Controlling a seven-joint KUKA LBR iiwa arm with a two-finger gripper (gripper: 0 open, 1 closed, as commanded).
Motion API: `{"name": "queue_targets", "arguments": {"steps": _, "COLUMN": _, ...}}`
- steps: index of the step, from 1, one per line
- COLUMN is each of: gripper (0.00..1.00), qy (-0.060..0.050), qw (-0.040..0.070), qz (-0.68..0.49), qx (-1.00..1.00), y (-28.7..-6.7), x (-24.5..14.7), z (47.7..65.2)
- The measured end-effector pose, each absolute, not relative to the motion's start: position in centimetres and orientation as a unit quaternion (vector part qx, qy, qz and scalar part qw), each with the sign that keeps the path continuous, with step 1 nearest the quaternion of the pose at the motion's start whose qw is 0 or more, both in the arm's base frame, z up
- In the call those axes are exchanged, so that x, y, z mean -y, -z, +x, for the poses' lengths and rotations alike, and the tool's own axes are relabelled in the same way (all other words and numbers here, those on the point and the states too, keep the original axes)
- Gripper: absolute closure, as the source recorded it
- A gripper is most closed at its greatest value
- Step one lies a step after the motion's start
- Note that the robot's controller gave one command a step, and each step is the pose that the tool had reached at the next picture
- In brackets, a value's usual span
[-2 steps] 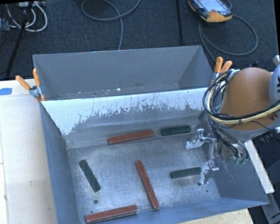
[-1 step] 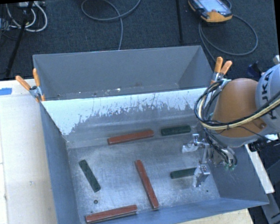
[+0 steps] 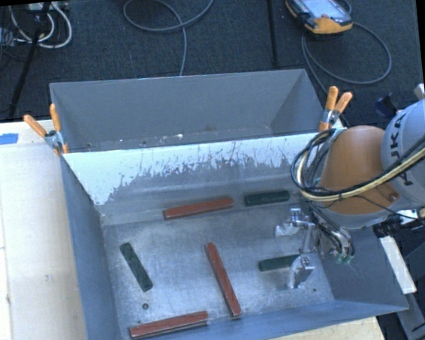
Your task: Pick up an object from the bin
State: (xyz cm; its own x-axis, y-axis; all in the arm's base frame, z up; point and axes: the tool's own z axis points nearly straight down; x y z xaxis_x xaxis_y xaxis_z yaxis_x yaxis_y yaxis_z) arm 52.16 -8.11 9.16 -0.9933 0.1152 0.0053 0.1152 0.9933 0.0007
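Note:
My gripper hangs over the right part of the bin floor, open, with one fingertip toward the back and the other toward the front. A short dark green bar lies flat on the floor, its right end reaching into the gap between the fingers. I cannot tell whether the fingers touch it. Another dark green bar lies by the back wall, just behind the gripper. A long brown stick lies slanted on the floor to the left of the gripper.
A brown stick lies along the back wall, another brown stick along the front wall. A dark green bar rests at the left. The arm with its orange cover and cables leans in over the right wall.

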Motion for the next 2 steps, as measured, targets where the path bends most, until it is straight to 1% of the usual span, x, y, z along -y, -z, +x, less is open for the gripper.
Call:
{"name": "queue_targets", "arguments": {"steps": 1, "gripper": 0.00, "qy": 0.000, "qw": 0.000, "qz": -0.139, "qx": 0.990, "y": -10.9, "x": 9.5, "z": 52.9}}
{"name": "queue_targets", "arguments": {"steps": 2, "gripper": 0.00, "qy": 0.000, "qw": 0.000, "qz": -0.114, "qx": 0.994, "y": -8.0, "x": 9.5, "z": 52.8}}
